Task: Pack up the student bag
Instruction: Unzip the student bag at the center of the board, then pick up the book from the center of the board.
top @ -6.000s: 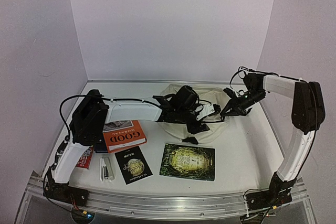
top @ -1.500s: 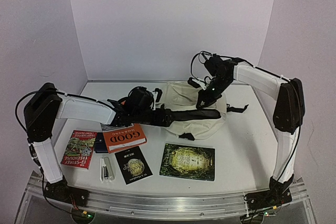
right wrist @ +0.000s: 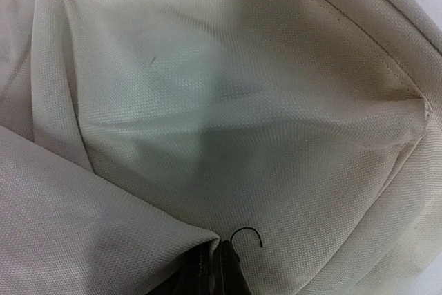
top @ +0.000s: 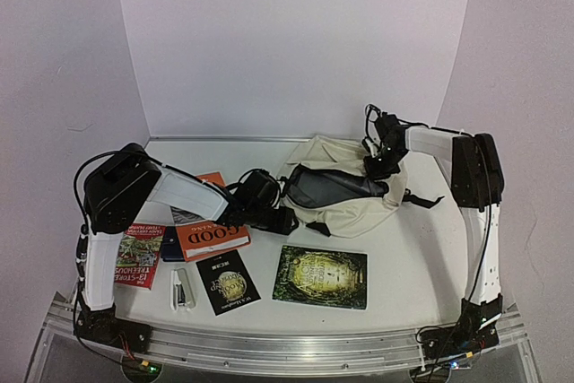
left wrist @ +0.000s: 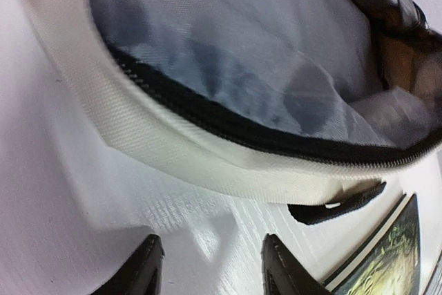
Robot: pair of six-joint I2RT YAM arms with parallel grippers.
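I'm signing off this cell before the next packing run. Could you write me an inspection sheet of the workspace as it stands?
Surface: white table, with books lying on its near left part.
Job's things: cream bag lies towards the back, zip open, grey lining showing.
Clutter: orange book, red book, black booklet, green book and small white item, all outside the bag.
Grippers: left gripper open and empty, low beside the bag's opening; right gripper shut on the bag's fabric.
Cables: black cable loops at the right wrist.
Surroundings: white walls on three sides; metal rail along the near edge.
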